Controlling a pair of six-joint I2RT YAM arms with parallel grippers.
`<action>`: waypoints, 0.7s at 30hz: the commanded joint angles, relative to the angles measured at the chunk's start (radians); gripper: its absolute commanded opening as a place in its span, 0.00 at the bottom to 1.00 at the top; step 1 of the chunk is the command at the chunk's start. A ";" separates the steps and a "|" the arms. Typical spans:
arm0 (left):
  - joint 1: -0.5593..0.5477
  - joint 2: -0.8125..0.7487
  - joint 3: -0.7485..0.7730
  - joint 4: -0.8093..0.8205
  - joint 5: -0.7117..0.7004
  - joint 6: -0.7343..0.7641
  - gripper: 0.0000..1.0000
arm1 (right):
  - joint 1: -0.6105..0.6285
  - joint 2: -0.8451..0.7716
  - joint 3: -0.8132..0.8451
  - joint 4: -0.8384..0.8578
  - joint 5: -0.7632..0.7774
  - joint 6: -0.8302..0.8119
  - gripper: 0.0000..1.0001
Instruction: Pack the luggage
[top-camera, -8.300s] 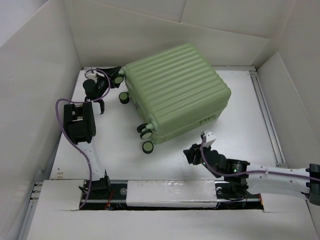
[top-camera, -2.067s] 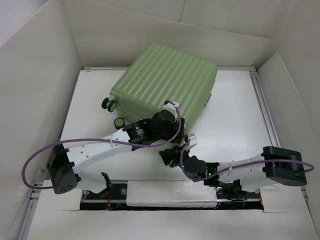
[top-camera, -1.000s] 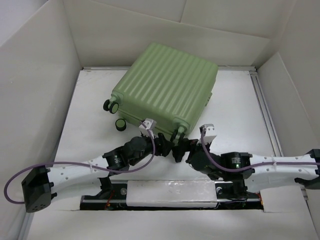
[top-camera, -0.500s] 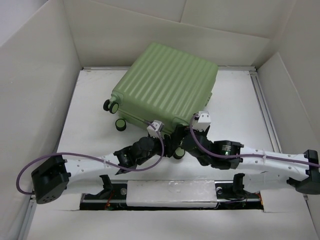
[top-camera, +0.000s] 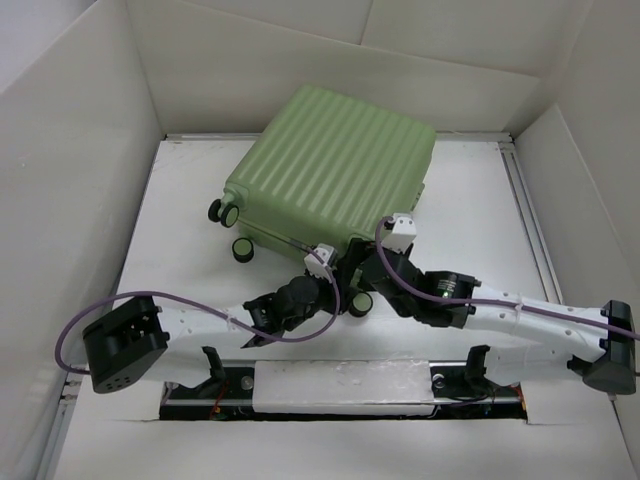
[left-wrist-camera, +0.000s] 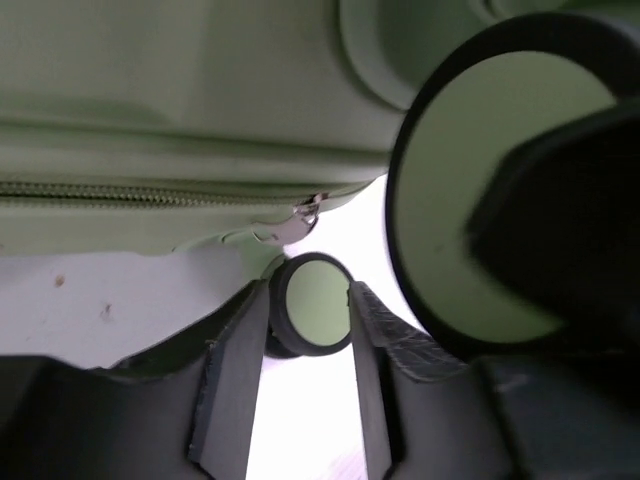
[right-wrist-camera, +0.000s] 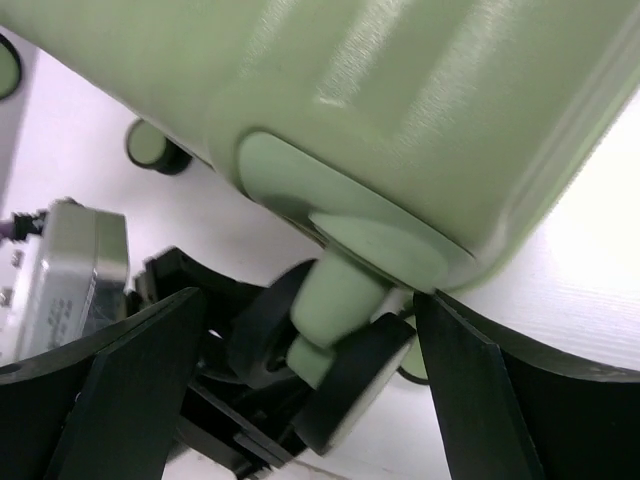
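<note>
Lying closed, luggage (top-camera: 335, 160); left fingers (left-wrist-camera: 228, 385) flank 1 wheel (left-wrist-camera: 312, 303), grip unclear; right fingers (right-wrist-camera: 130, 390) apart.

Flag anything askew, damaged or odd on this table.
The luggage lies closed and flat, skewed to the edges of the table. Left gripper and right gripper crowd the casters at its near corner. No damage or spill shows.

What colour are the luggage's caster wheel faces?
Pale green, ringed in black, matching the luggage shell; clearest on the caster wheel in the left wrist view.
</note>
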 joint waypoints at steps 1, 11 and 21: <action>0.016 0.024 0.025 0.167 -0.075 -0.001 0.31 | -0.040 0.002 -0.013 0.128 -0.040 0.032 0.91; 0.016 0.054 -0.038 0.347 -0.151 -0.039 0.15 | -0.092 -0.033 -0.108 0.180 -0.032 0.118 0.74; 0.016 0.150 -0.027 0.390 -0.115 -0.039 0.18 | -0.102 -0.065 -0.137 0.200 -0.062 0.107 0.67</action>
